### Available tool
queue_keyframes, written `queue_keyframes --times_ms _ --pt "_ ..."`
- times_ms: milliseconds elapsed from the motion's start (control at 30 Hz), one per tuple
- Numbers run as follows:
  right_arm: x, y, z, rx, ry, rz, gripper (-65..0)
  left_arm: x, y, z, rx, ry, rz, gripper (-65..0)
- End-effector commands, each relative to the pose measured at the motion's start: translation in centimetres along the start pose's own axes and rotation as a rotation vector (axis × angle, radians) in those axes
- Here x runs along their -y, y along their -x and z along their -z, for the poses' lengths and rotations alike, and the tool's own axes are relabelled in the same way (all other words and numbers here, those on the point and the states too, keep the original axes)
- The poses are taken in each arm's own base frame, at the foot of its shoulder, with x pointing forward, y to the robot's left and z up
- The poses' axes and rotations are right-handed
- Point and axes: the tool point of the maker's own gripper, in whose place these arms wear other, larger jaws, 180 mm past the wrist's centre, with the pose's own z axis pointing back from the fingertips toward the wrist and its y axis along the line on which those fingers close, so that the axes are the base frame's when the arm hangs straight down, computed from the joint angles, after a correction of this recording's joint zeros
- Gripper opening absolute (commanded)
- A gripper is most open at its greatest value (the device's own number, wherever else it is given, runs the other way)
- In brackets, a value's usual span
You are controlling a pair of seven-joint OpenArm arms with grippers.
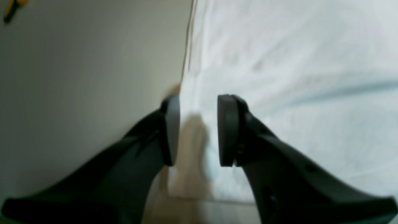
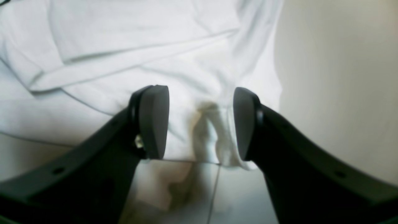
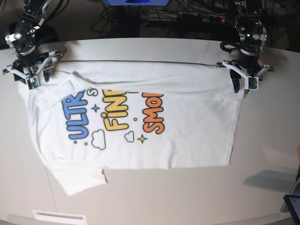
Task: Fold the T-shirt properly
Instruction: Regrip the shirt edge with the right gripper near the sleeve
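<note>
The T-shirt [image 3: 140, 122] lies spread on the pale table [image 3: 262, 154], print side up, its long axis running from 9 to 3 o'clock in the base view, with the folded far edge pulled into a straight line between the two arms. Beyond the table at 12 o'clock sits a tangle of dark cables [image 3: 187, 16] and a blue object, cut off by the frame edge. At 4 o'clock a dark screen corner [image 3: 293, 204] pokes into view.

The left gripper [image 3: 244, 84] hangs at the shirt's 2 o'clock corner, pointing down at the cloth. In its wrist view its pads stand apart, straddling the shirt's edge, with nothing pinched between them. The right gripper [image 3: 31, 78] sits at the 10 o'clock corner near the sleeve, also angled downward. Its pads are spread wider, with only the cloth on the table well below showing between them.

Both wrist views are soft and blurred. A small yellow-and-black item at the left wrist view's 11 o'clock corner cannot be identified.
</note>
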Motion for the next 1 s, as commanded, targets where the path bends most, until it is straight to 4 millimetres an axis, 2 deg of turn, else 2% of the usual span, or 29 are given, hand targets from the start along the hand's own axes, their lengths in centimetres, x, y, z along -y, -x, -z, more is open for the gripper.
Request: queue_keyframes --times_ms 0,133,233,333,433,500,600,667,800,967 --pt "1.1 -2.3 -0.3 0.075 0.034 -0.004 -33.1 -0.9 -1.8 -0.3 0.058 -0.027 0.008 -44.5" --pt "2.7 -4.5 -0.7 0.124 0.075 -0.041 -33.1 -2.7 -3.7 -0.9 0.046 -0.085 -0.009 -44.5" --pt "2.5 -3.5 -0.6 0.081 0.084 -0.071 -33.1 -3.5 -5.2 -1.6 0.061 -0.111 -0.002 -44.5" --pt "0.0 -1.2 -1.1 0.032 0.03 -0.051 -33.1 -3.7 -5.4 -1.7 0.062 -0.118 0.003 -44.5" --pt "-3.7 -0.8 -1.2 0.023 -0.071 -0.084 -33.4 -3.3 -5.3 -1.6 0.058 -0.107 0.003 -44.5" --pt "-5.1 -1.0 -1.5 0.04 -0.106 -0.101 -35.8 -3.3 -5.3 -1.6 0.058 -0.107 0.003 -44.5" --pt "-5.7 -1.2 -1.7 0.059 -0.107 -0.15 -39.0 -3.3 -5.0 -1.5 0.052 -0.107 0.002 -44.5" --pt "-5.8 -1.1 -1.5 0.047 -0.082 -0.204 -37.7 -3.4 -4.9 -1.5 0.049 -0.108 0.001 -44.5" --pt "-7.4 -0.8 -1.8 0.038 -0.085 -0.27 -33.2 -3.5 -3.6 -1.1 0.015 -0.109 -0.007 -44.5" --pt "-9.5 -1.1 -1.9 0.052 -0.129 -0.282 -33.1 -3.6 -2.0 -0.8 -0.024 -0.11 -0.015 -44.5"
